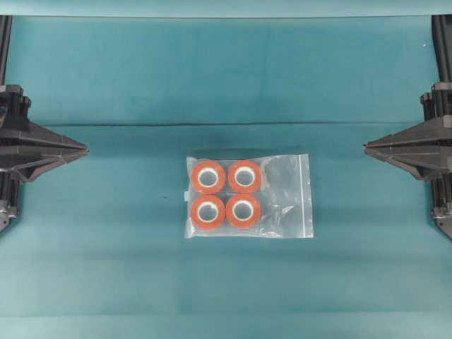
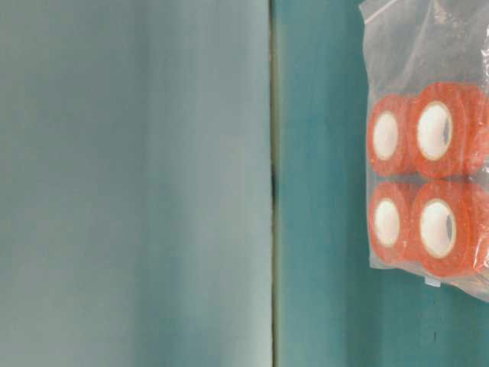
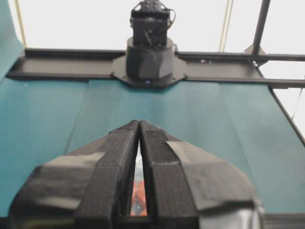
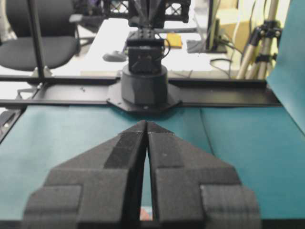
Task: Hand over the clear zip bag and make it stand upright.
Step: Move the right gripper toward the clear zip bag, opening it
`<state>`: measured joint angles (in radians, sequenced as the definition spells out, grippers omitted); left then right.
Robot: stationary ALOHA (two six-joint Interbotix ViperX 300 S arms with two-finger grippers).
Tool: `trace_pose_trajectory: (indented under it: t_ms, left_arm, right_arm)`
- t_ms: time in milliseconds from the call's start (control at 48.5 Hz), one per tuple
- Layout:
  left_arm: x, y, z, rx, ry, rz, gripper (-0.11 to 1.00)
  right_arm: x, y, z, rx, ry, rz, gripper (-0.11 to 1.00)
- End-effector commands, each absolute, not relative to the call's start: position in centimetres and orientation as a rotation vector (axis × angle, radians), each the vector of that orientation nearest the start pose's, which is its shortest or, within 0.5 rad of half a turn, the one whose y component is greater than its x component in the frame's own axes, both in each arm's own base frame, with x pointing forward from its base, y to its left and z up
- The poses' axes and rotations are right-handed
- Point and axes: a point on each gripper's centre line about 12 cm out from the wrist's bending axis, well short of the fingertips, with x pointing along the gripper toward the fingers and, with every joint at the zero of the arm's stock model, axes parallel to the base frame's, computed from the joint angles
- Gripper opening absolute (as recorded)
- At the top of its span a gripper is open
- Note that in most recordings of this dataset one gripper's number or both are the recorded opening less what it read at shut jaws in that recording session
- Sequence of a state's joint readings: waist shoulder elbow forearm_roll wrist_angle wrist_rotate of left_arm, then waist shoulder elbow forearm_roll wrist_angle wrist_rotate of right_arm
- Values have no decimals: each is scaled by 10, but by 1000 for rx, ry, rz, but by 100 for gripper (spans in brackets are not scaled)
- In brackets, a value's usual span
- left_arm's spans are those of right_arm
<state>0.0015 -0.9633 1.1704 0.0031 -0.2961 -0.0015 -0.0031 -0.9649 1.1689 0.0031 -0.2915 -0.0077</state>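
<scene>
Seen from overhead, the clear zip bag (image 1: pixel 248 195) is laid flat on the worktop (image 1: pixel 106 247), midway between the left gripper (image 1: pixel 85 150) and the right gripper (image 1: pixel 366 147), well apart from both. In the left wrist view, its fingers are pressed together, empty. In the right wrist view, the same is seen.

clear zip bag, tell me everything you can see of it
The clear zip bag is a transparent, slightly crinkled plastic pouch lying flat on the teal table cover, near the middle between both arms. Its zip strip runs along the edge toward the overhead view's right. Four orange rolls with white cores sit in a two-by-two block in the half away from the zip; the rest looks empty. Neither tool touches it.
</scene>
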Motion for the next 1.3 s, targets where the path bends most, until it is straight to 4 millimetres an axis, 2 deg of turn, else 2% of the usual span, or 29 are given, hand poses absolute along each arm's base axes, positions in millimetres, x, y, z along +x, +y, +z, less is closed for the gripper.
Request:
trace_pose_trajectory:
  t_ms: [0, 41, 103, 165, 268, 412, 701, 804, 1010, 1278]
  left_arm:
    - [202, -3, 310, 5, -121, -18, 14]
    - [203, -4, 314, 6, -130, -20, 12]
    - [204, -3, 320, 14, -143, -17, 3]
    - [204, -3, 324, 15, -150, -17, -1]
    - [206, -4, 326, 19, -149, -17, -1]
    - [210, -2, 328, 25, -140, -10, -1]
    - [228, -3, 325, 18, -81, -13, -1]
    - [235, -3, 324, 18, -54, -13, -1]
    - [242, -4, 319, 18, -17, -16, -1]
    - [242, -4, 315, 17, 20, -18, -1]
  right_arm:
    - [200, -1, 301, 36, -100, -3, 9]
    - [201, -3, 300, 119, -83, -21, 7]
    - [200, -9, 297, 244, -48, -54, 1]
    - [200, -14, 290, 346, 1, -91, 0]
    - [201, -16, 278, 497, 92, -115, 0]
    - [203, -21, 270, 809, 156, -180, 0]
    - [214, -28, 227, 1170, 357, -345, 0]
    - [218, -28, 205, 1285, 417, -423, 0]
    - [224, -25, 170, 1400, 534, -546, 0]
    - [229, -14, 141, 1380, 654, -591, 0]
